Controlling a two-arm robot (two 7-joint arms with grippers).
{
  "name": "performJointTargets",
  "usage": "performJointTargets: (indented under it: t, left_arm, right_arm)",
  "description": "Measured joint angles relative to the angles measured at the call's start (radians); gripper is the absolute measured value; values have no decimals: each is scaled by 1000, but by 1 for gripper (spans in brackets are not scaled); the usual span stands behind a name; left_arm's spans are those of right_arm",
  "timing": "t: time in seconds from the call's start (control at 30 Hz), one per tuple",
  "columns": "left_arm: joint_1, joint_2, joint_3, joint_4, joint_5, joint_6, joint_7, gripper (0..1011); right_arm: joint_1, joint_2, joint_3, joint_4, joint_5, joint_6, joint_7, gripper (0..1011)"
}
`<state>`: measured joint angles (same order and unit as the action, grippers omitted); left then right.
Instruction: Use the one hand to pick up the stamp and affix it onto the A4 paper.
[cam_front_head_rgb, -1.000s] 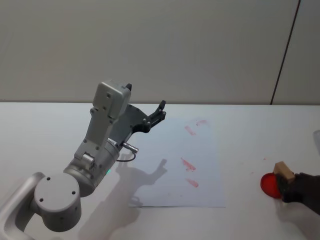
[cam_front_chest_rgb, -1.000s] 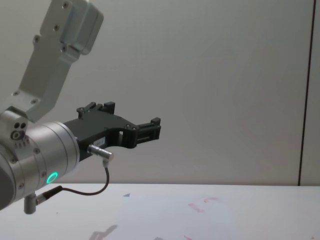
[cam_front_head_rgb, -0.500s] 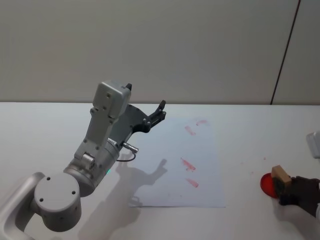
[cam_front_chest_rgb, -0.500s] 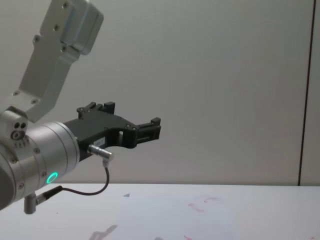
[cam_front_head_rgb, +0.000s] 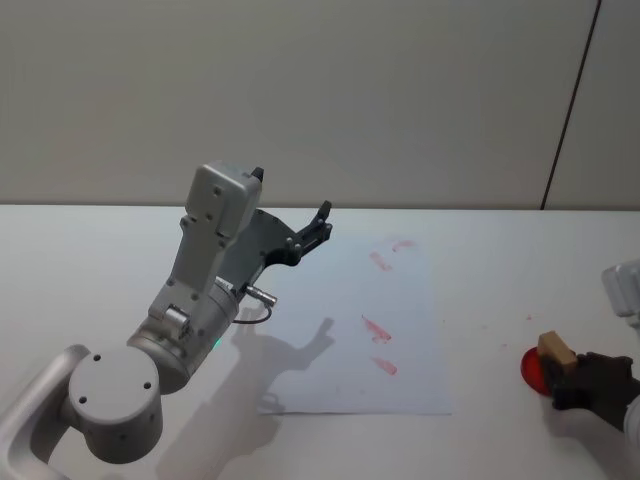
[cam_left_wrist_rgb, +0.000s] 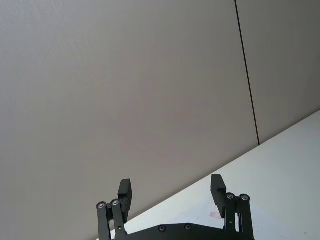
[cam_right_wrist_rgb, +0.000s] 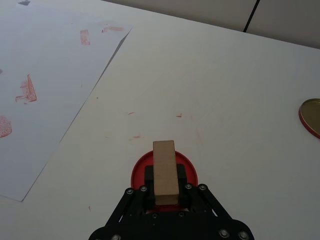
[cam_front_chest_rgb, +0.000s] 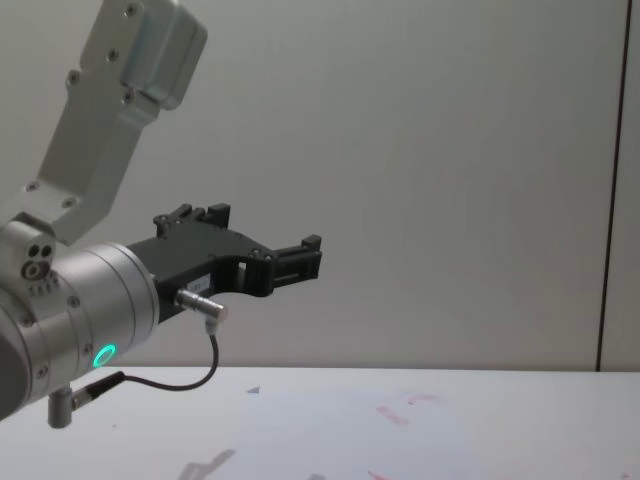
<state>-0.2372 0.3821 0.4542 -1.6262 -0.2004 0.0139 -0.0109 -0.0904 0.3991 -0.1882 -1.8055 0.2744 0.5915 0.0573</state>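
Two grippers are seen. At the lower right of the head view, the right gripper (cam_front_head_rgb: 572, 380), cut off by the frame edge, is clenched on the stamp (cam_front_head_rgb: 555, 349) over a red ink pad (cam_front_head_rgb: 534, 368), largely hidden. The stamp's long axis is aligned with the fingers, well apart from the A4 paper (cam_front_head_rgb: 350, 330). The left gripper (cam_front_head_rgb: 320, 225) is held raised, fingers spread.

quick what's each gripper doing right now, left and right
Left gripper: open, holding nothing, raised above the table.
Right gripper: shut on the stamp, over the red ink pad.
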Motion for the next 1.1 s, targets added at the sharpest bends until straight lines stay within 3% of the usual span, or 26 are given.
performJointTargets:
  t: [0.17, 0.87, 1.03, 1.1]
  left_arm:
    - [0, 0, 0, 0, 0, 0, 0, 1003]
    - [0, 0, 0, 0, 0, 0, 0, 1003]
    - [0, 0, 0, 0, 0, 0, 0, 1003]
    - [0, 0, 0, 0, 0, 0, 0, 1003]
  right_arm:
    - [6, -6, -2, 9, -9, 1, 4, 237]
    - [13, -12, -5, 19, -19, 1, 8, 891]
    - [14, -12, -5, 20, -20, 1, 9, 1001]
    - [14, -12, -5, 20, -21, 1, 9, 1001]
